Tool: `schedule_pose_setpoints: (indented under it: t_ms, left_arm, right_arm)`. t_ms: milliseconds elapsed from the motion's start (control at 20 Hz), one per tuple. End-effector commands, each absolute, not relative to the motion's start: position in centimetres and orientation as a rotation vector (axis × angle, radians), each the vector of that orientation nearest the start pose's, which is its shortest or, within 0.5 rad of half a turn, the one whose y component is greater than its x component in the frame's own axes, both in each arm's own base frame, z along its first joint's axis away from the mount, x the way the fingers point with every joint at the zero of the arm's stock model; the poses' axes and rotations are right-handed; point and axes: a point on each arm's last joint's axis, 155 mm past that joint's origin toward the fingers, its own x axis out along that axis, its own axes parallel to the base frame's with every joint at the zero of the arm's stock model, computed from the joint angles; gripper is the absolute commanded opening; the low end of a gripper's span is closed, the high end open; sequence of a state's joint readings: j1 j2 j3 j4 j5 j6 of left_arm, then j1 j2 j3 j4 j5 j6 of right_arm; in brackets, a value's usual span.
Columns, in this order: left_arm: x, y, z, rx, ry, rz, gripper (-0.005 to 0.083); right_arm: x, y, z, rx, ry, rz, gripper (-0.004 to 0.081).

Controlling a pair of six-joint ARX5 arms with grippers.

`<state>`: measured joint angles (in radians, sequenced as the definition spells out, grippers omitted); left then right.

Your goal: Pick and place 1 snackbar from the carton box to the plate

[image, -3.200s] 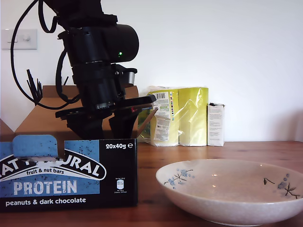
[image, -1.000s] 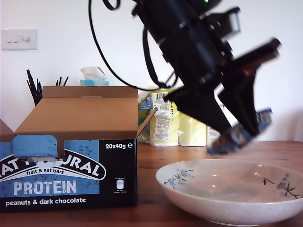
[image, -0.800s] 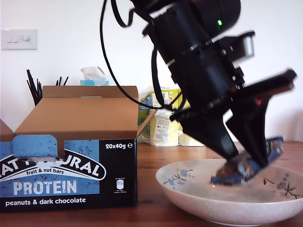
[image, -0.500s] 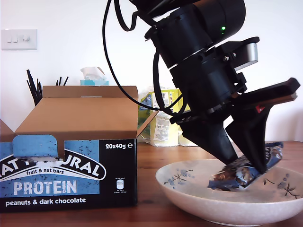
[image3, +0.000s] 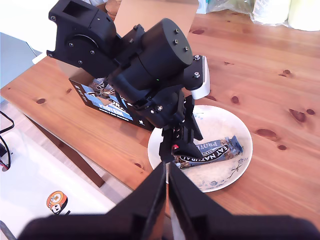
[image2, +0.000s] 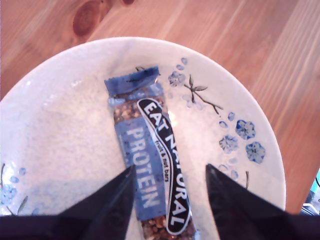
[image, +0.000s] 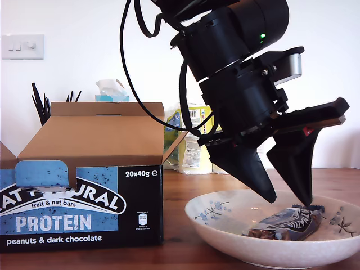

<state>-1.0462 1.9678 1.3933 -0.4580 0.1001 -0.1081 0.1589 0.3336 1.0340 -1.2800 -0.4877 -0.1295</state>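
Snackbar (image: 286, 223) lying flat inside plate (image: 225, 233), label side up, "EAT NATURAL" and "PROTEIN" readable in first wrist view (image2: 150, 160). Wrapper resting on plate floor, towards exterior view's right half of dish. First gripper (image: 289, 198) poised directly above bar, fingers spread apart, tips straddling wrapper w/o pinching; one tip close to bar's end, contact cannot be told. Second gripper (image3: 166, 187) high above table, fingers pressed together, nothing between them, looking down at first arm and plate (image3: 220, 175). Carton box (image: 81, 185) at exterior view's left, flaps up, just beside plate. Wooden table (image: 180, 247) under both.
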Motion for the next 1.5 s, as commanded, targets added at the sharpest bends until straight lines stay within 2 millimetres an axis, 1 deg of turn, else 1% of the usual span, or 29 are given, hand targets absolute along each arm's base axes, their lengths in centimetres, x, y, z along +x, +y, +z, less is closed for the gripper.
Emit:
schedule_pose_setpoints:
  t_ms: [0, 50, 100, 150, 200, 400, 450, 500, 550, 600, 750, 900, 1000, 1100, 1200, 1250, 1350, 1450]
  left_arm:
    - [22.7, -43.6, 6.4, 0.392, 0.993, -1.005, 0.0142]
    - [22.5, -43.8, 7.7, 0.381, 0.968, -1.029, 0.0058]
    - [22.4, -44.0, 9.1, 0.374, 0.94, -1.05, 0.0]
    - [22.3, -44.0, 10.8, 0.36, 0.908, -1.067, -0.0025]
    - [22.2, -43.9, 12.5, 0.343, 0.874, -1.075, -0.0024]
    - [23.1, -43.1, 21.1, 0.242, 0.675, -1.097, -0.0024]
    - [23.5, -42.5, 22.8, 0.224, 0.639, -1.088, -0.0024]
    - [24.1, -41.7, 23.8, 0.218, 0.615, -1.064, -0.0024]
    - [24.9, -40.5, 24.4, 0.228, 0.601, -1.032, -0.0024]
    - [25.7, -39.4, 24.5, 0.235, 0.599, -0.999, -0.0024]
    - [27.9, -36.0, 23.9, 0.217, 0.599, -0.918, -0.0024]
    - [29.9, -31.7, 22.8, 0.19, 0.599, -0.82, -0.0024]
    - [30.7, -28.7, 22.8, 0.161, 0.579, -0.757, -0.0024]
    - [31.3, -25.6, 23.3, 0.127, 0.535, -0.698, -0.0024]
    - [31.2, -22.6, 24.2, 0.098, 0.47, -0.644, -0.0024]
    - [31.0, -21.5, 24.6, 0.088, 0.445, -0.625, -0.0024]
    - [30.0, -19.2, 25.0, 0.08, 0.402, -0.59, -0.0024]
    - [28.5, -17.4, 25.1, 0.088, 0.378, -0.57, -0.0024]
  right_arm:
    - [9.7, 10.3, 27.0, -0.028, 0.525, 0.668, -0.0013]
    - [9.9, 10.4, 27.3, -0.03, 0.51, 0.668, -0.0013]
    - [10.2, 10.4, 27.7, -0.035, 0.486, 0.668, -0.0013]
    - [10.5, 10.4, 28.2, -0.039, 0.461, 0.667, -0.0013]
    - [10.8, 10.5, 28.7, -0.044, 0.438, 0.664, -0.0013]
    - [12.6, 9.9, 29.9, -0.064, 0.389, 0.614, -0.0013]
    - [13.0, 10.0, 30.0, -0.065, 0.384, 0.614, -0.0013]
    - [13.5, 10.1, 30.3, -0.066, 0.377, 0.613, -0.0013]
    - [14.1, 10.1, 30.7, -0.068, 0.366, 0.612, -0.0013]
    - [14.7, 10.2, 31.1, -0.071, 0.349, 0.608, -0.0013]
    - [16.3, 10.0, 32.3, -0.085, 0.306, 0.582, -0.0013]
    - [17.7, 9.4, 32.3, -0.097, 0.291, 0.534, -0.0013]
    - [18.6, 9.4, 31.9, -0.093, 0.275, 0.527, -0.0013]
    - [19.7, 9.4, 31.0, -0.063, 0.274, 0.512, -0.0013]
    - [20.8, 9.5, 30.2, -0.005, 0.271, 0.495, -0.0013]
    - [21.1, 9.5, 30.0, 0.013, 0.264, 0.491, -0.0013]
    - [21.1, 9.4, 30.0, 0.022, 0.246, 0.484, -0.0013]
    - [20.6, 9.3, 29.9, 0.026, 0.249, 0.482, -0.0013]
